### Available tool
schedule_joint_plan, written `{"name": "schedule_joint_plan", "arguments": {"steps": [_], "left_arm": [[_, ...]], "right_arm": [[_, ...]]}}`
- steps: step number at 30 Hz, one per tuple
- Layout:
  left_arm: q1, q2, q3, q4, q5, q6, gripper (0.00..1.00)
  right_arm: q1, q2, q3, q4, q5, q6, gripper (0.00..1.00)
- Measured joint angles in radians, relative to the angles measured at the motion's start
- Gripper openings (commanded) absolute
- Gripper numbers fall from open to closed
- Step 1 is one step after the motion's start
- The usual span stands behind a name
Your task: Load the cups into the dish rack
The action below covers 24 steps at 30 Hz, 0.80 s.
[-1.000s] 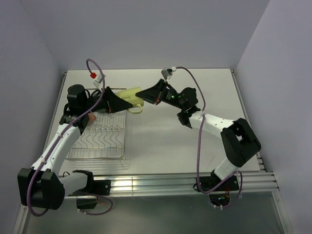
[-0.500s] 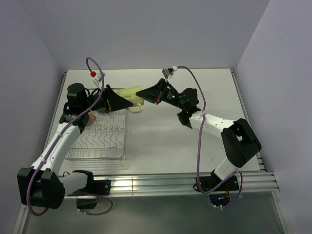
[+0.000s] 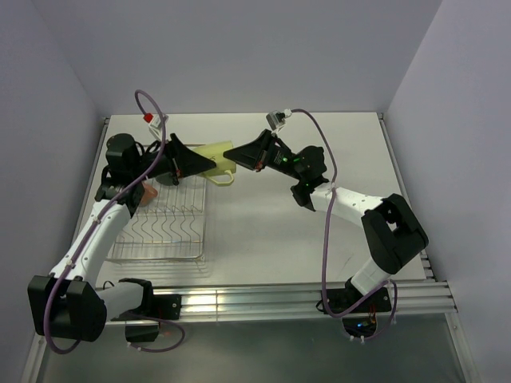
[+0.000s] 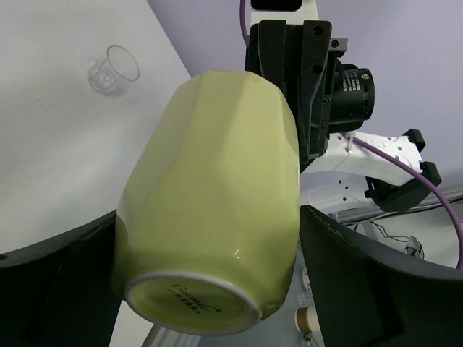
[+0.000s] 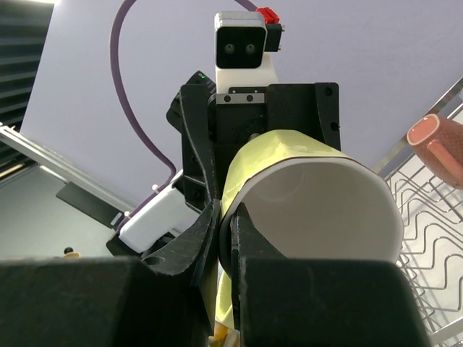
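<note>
Left arm has edged back slightly leftward over the last second | pale yellow-green cup [image 3: 215, 151] lies sideways in mid-air over the dish rack's [image 3: 160, 233] far right corner | right jaws pinched shut on its rim wall | left jaws spread wide round its base end; I cannot tell if they grip.

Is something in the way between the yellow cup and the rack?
Nothing I can see. The yellow-green cup, its rim pinched by the right gripper, hangs by the far right corner of the dish rack. An orange mug lies at the rack's left edge, well aside.
</note>
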Motion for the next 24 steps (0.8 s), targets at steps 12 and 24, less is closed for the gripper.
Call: {"name": "schedule_joint_plan", "arguments": {"steps": [12, 24], "left_arm": [[0.009, 0.000, 0.000, 0.011, -0.002, -0.026, 0.10], [0.025, -0.001, 0.036, -0.072, -0.027, 0.011, 0.00]], "right_arm": [[0.000, 0.000, -0.011, 0.026, 0.002, 0.015, 0.00], [-0.001, -0.056, -0.030, -0.048, 0.046, -0.033, 0.45]]}}
